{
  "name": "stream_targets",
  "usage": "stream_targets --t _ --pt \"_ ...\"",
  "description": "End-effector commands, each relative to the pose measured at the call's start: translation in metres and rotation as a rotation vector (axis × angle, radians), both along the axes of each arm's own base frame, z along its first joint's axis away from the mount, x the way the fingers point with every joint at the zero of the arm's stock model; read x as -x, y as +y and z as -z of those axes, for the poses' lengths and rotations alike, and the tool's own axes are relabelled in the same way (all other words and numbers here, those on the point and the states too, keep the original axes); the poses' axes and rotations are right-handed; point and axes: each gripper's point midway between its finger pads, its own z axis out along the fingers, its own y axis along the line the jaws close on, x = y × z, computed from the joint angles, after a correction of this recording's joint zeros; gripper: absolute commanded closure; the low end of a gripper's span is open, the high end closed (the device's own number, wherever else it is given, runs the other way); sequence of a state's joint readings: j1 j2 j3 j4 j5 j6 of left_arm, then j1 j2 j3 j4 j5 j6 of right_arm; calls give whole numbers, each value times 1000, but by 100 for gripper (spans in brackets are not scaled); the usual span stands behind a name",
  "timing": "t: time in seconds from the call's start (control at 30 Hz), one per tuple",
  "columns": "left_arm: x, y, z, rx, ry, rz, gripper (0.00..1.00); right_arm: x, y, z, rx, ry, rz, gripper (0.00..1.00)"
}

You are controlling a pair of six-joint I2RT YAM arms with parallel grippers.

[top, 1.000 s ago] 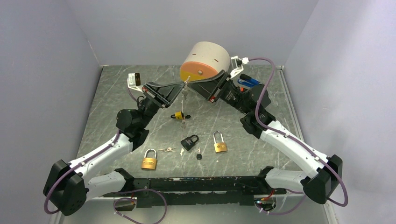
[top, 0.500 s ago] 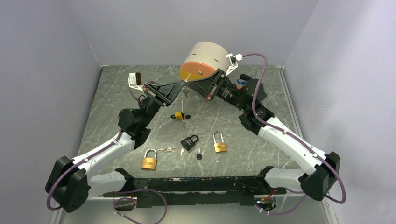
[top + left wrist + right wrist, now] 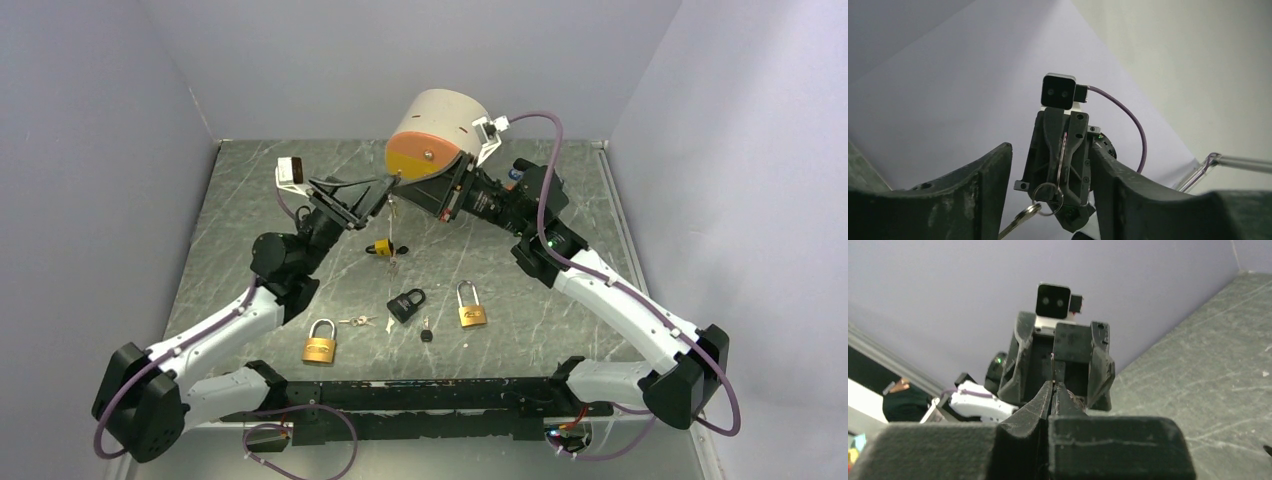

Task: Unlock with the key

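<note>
- Pinching the key (image 3: pixel 1063 152), the right claw (image 3: pixel 402 178) has its fingers pressed together on the thin blade, high over the table (image 3: pixel 240 200); in the left wrist view the blade stands upright between the tips
- a ring (image 3: pixel 1048 191) hangs from the key just below those tips; a second key (image 3: pixel 1018 223) dangles from the ring, tilted down to the left
- the left claw (image 3: pixel 1050 150) faces the right claw tip to tip, jaws spread; the key lies in the gap between them; whether either jaw touches it cannot be told
- on the table, well below: a yellow padlock (image 3: pixel 380 247) almost under the key; a black padlock (image 3: pixel 406 303) nearer the bases; a brass padlock (image 3: pixel 471 311) to its right; a larger brass padlock (image 3: pixel 319 344) beside the left arm; loose keys (image 3: pixel 358 321) and a black-headed key (image 3: pixel 426 334) near the black padlock
- the table is flat, dark grey-green, marbled with pale veins; plain pale lilac walls (image 3: pixel 300 60) close it in on three sides
- a beige drum (image 3: pixel 440 125) with an orange face overlaps the right claw in the top view; contact cannot be told
- both claws are matt black and angular; the arms are white shells with black joints; purple cables (image 3: pixel 560 135) loop from the wrists; the key is thin bright metal, the ring fine wire
</note>
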State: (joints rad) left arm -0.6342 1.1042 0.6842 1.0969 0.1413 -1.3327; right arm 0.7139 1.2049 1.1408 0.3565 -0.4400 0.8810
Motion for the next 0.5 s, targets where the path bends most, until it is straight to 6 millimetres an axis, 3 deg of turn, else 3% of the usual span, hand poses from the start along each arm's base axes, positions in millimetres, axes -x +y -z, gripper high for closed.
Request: stream_targets --t 0.0,0.1,0.23,0.33,0.47 --pt "7 7 10 -102 13 -57 32 20 0 9 121 -96 -115 100" --pt "14 4 32 -275 15 -76 28 33 -4 43 254 -101 -186 100" --pt "32 0 56 -514 -16 -38 28 58 -16 70 362 -103 -283 100" --pt "55 -13 63 -643 -78 124 30 68 -21 80 409 -104 -326 100" --pt "83 -30 73 -726 -135 371 41 77 -23 82 422 -96 -375 100"
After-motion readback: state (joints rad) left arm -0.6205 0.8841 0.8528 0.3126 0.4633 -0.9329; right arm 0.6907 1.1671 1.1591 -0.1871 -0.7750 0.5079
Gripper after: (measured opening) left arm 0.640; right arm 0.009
